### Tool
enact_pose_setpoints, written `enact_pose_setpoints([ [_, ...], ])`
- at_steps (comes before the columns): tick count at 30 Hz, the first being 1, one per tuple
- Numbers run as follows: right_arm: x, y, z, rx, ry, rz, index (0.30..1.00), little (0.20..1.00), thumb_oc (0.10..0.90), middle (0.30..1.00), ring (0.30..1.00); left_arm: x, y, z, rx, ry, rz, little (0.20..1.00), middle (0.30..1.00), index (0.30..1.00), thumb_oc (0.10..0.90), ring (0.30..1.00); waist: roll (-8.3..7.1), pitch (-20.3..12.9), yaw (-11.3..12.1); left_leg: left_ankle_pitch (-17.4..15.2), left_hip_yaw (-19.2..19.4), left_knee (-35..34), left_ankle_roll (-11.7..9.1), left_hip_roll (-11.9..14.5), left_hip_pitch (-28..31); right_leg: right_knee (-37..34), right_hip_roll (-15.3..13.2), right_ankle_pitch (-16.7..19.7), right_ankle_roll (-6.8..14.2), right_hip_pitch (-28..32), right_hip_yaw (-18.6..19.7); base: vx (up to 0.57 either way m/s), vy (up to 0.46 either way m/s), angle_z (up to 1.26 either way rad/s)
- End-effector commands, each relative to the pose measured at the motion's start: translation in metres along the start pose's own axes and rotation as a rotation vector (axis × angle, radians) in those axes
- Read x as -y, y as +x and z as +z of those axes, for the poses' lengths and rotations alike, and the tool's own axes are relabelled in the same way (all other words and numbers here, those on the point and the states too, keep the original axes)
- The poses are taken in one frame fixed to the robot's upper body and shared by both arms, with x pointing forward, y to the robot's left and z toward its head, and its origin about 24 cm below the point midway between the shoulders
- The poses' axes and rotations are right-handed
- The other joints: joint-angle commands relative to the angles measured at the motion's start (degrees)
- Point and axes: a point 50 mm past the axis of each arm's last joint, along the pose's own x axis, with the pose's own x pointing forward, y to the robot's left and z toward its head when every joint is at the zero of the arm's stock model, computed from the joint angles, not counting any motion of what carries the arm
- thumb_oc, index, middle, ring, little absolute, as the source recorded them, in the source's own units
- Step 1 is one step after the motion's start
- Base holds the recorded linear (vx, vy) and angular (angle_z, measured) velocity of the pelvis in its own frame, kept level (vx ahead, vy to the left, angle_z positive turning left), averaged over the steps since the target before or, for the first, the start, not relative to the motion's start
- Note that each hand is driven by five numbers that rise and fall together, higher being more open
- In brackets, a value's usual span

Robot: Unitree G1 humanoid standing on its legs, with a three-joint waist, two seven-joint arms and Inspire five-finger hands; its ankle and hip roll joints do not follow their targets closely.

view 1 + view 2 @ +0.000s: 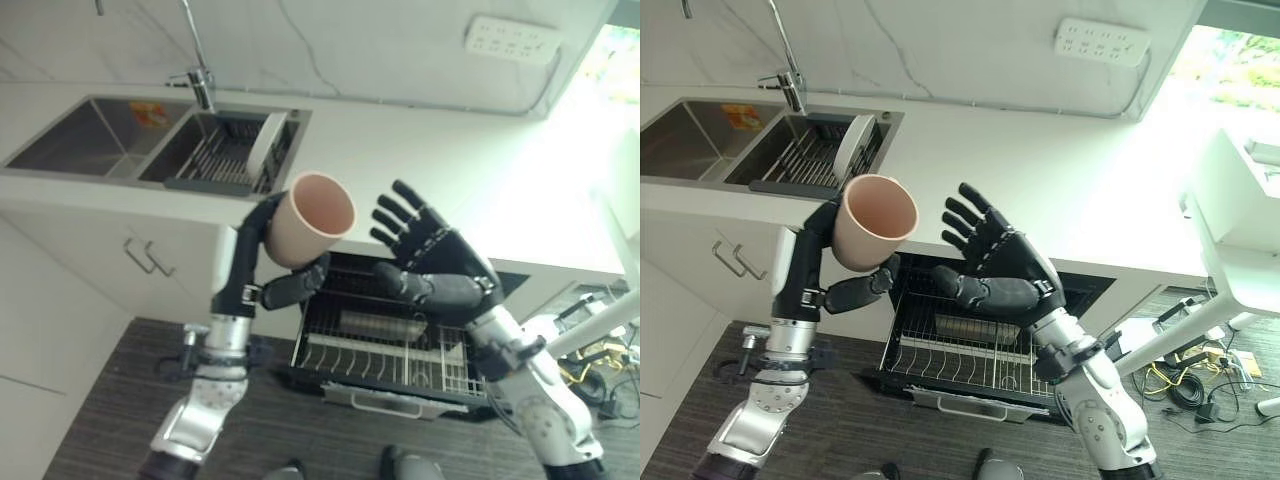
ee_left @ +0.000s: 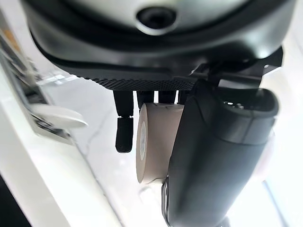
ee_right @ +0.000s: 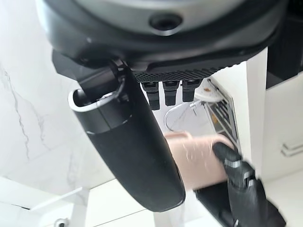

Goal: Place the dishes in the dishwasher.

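Left eye view: left hand (image 1: 262,262) grasps the pink cup (image 1: 310,220), fingers curled behind its wall, thumb beneath. Cup's long axis is tilted, mouth up and facing the camera. Right hand (image 1: 432,255) is released, fingers spread, just beside the cup, apart from it. The dishwasher rack (image 1: 385,345) lies below both hands.

Left wrist view: cup sits between thumb and fingers; contact under the thumb is hidden.

Right wrist view: the cup shows beyond the straight fingers.

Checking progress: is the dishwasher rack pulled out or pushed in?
Pulled out: the rack extends from under the counter, below the cup.
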Motion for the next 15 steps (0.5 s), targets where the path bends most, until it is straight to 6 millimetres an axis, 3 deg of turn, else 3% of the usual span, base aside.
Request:
enact_pose_setpoints([
  [1,-0.014,0.017,0.033,0.246,0.030,0.058,0.900,0.900,0.800,0.900,0.900,-0.010,0.025,0.032,0.265,-0.005,0.115,0.300,0.300,0.300,0.400,0.300,-0.80,-4.99,0.24,-4.12,-0.78,2.42,-1.28,3.18,0.11,-4.44,-2.11,0.42,6.41,4.47,0.95,-0.01,-0.005,-0.11],
  [15,-0.029,0.043,0.031,0.260,-0.013,0.020,0.900,0.900,0.800,0.900,0.900,0.023,0.030,0.030,0.246,-0.047,0.055,0.300,0.300,0.300,0.400,0.300,-0.62,-5.90,0.61,-4.78,-0.66,2.42,-1.08,3.19,1.09,-4.44,-1.63,-0.23,6.19,5.34,1.89,0.00,-0.001,-0.01],
])
